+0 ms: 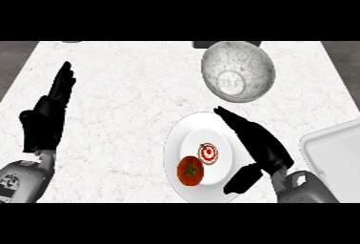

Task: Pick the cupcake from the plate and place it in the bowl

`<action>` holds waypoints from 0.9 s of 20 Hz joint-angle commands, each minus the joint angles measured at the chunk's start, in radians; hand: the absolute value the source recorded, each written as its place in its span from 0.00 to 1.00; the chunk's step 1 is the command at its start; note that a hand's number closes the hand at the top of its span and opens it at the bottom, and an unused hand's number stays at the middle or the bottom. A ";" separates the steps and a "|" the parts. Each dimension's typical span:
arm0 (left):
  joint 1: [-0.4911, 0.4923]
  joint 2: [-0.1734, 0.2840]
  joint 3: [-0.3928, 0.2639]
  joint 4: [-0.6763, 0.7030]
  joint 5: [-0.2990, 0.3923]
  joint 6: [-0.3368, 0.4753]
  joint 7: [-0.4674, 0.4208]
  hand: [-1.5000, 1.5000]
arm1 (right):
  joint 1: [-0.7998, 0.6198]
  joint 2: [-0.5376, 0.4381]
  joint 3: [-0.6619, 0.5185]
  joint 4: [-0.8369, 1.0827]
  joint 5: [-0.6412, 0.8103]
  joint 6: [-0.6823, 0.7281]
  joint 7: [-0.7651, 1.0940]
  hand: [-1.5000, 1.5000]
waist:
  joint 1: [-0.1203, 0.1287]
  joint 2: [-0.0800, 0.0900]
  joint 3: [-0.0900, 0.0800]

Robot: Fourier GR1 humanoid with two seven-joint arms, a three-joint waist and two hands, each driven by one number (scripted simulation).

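Beside cupcake (209, 152) on plate (184, 138): tomato (190, 171), touching.

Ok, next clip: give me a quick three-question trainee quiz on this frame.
1. True or false: the cupcake already sits in the bowl.
2. What lies beside the cupcake on the plate? A) a tomato B) a banana C) a spoon
3. Which hand is over the plate, and are its fingers curled or straight?

Key:
1. False; it is on the plate.
2. A, the tomato.
3. The right hand, fingers straight; the left hand rests open at the left.
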 commanded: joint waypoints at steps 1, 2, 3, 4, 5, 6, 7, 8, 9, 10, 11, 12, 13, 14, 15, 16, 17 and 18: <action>0.014 -0.007 -0.013 -0.049 -0.058 0.014 0.044 0.50 | -0.053 0.062 0.036 0.108 0.051 0.044 0.075 0.00 | 0.001 0.000 0.000; 0.026 -0.022 0.020 -0.003 -0.031 -0.009 -0.011 0.50 | -0.040 0.072 0.052 0.069 0.078 0.051 0.125 0.00 | -0.004 0.000 0.000; -0.005 -0.004 0.042 0.005 -0.026 -0.033 0.017 0.50 | 0.020 0.045 0.057 0.028 0.081 0.062 0.122 0.00 | -0.009 -0.001 0.000; -0.032 -0.031 0.028 0.030 -0.035 -0.027 0.019 0.50 | -0.030 0.093 0.069 0.161 0.109 0.043 0.078 0.00 | -0.005 0.002 0.000; 0.004 -0.045 0.047 0.054 -0.036 -0.042 -0.046 0.50 | -0.055 0.112 0.029 0.164 0.103 0.059 0.112 0.00 | -0.006 0.001 0.000; -0.025 -0.061 0.048 0.052 -0.064 -0.051 -0.002 0.50 | -0.035 0.114 0.016 0.166 0.126 0.065 0.072 0.00 | -0.008 0.000 0.000; -0.010 -0.037 0.068 -0.004 -0.051 -0.068 0.035 0.50 | -0.009 0.130 0.041 0.178 0.161 0.038 0.069 0.00 | -0.006 0.000 0.000; -0.065 -0.083 0.072 0.074 -0.070 -0.060 0.022 0.50 | -0.023 0.137 0.003 0.216 0.155 0.044 0.022 0.00 | -0.009 0.001 0.000; 0.008 -0.098 0.050 0.006 -0.091 -0.056 0.002 0.50 | -0.021 0.147 -0.003 0.242 0.179 0.031 -0.001 0.00 | -0.006 0.000 0.000; -0.011 -0.085 0.106 0.053 -0.067 -0.104 -0.016 0.50 | -0.044 0.153 -0.038 0.239 0.177 0.067 0.002 0.00 | -0.007 0.000 0.000; 0.006 -0.108 0.082 0.066 -0.099 -0.072 -0.052 0.50 | -0.015 0.187 0.005 0.294 0.214 0.003 -0.034 0.00 | -0.006 0.001 0.000; 0.048 -0.084 0.109 -0.003 -0.083 -0.099 -0.022 0.50 | -0.035 0.201 -0.006 0.314 0.225 0.018 -0.035 0.00 | -0.004 0.000 0.000; 0.047 -0.096 0.095 -0.027 -0.109 -0.092 0.012 0.50 | -0.066 0.217 -0.022 0.345 0.226 0.042 -0.022 0.00 | -0.004 0.000 0.000; 0.056 -0.122 0.088 0.021 -0.119 -0.089 -0.053 0.50 | 0.005 0.198 -0.011 0.351 0.240 -0.004 -0.092 0.00 | -0.006 0.000 0.000; -0.008 -0.088 0.132 -0.023 -0.088 -0.121 0.054 0.50 | -0.043 0.213 -0.044 0.409 0.239 -0.002 -0.112 0.00 | -0.005 0.000 0.001; 0.039 -0.130 0.075 -0.089 -0.151 -0.079 0.089 0.50 | 0.009 0.215 -0.026 0.354 0.253 -0.003 -0.101 0.00 | -0.006 -0.001 0.001; 0.012 -0.101 0.163 0.026 -0.102 -0.147 -0.013 0.50 | -0.044 0.213 -0.077 0.405 0.244 0.023 -0.137 0.00 | -0.007 0.000 0.000; 0.005 -0.102 0.150 -0.012 -0.114 -0.149 0.036 0.50 | -0.033 0.198 -0.079 0.454 0.256 0.012 -0.191 0.00 | -0.006 0.000 0.001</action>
